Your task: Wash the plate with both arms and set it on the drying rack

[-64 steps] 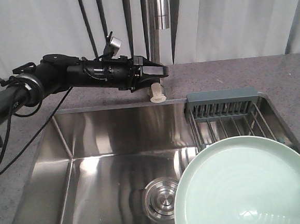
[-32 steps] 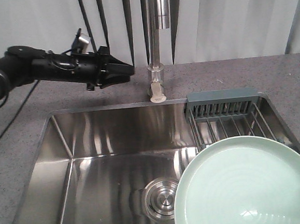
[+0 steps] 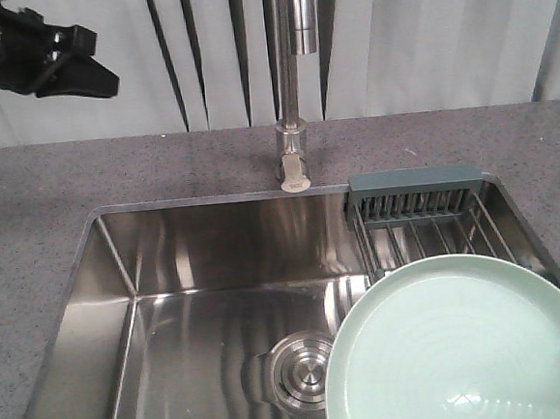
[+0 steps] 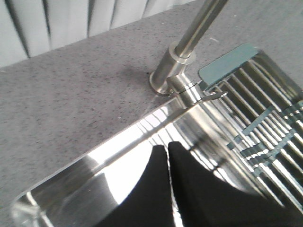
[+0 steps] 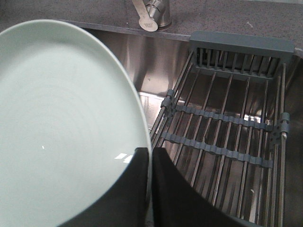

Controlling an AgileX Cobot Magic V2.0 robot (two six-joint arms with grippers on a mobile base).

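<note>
Right gripper (image 5: 150, 158) is clamped on the plate (image 5: 61, 123): two black fingers (image 5: 135, 189) stand close together with the pale mint rim wedged between them. Left gripper (image 4: 168, 147) has its jaws drawn almost together, with only a thin slit between them and nothing in it.

Positions, all taken from the faucet (image 3: 291, 102):
- Plate: forward and to the right, over the near right corner of the sink (image 3: 168, 267). It overlaps the front of the drying rack (image 3: 426, 217) and the edge of the round drain (image 3: 297, 368). Whether it touches the rack rods cannot be told.
- Rack: just right of the faucet base, laid across the sink's right side, with its grey-green end piece toward the back rim.
- Left gripper: high and far to the left, seen against the pale curtain (image 3: 421, 33) and above the grey speckled counter (image 3: 112, 174).

Writing: there is a faint mark on the faucet's lever (image 5: 147, 21) (too small to read).

View differences:
- Front view shows the right gripper only as a black sliver at the plate's right edge.
- Right wrist view shows the pinch itself, plus the rack's cross-strips and clips.
- Left wrist view looks down on the faucet base, the sink's bright back rim and the rack's rods.
- Only the front and right wrist views take in the plate.
</note>
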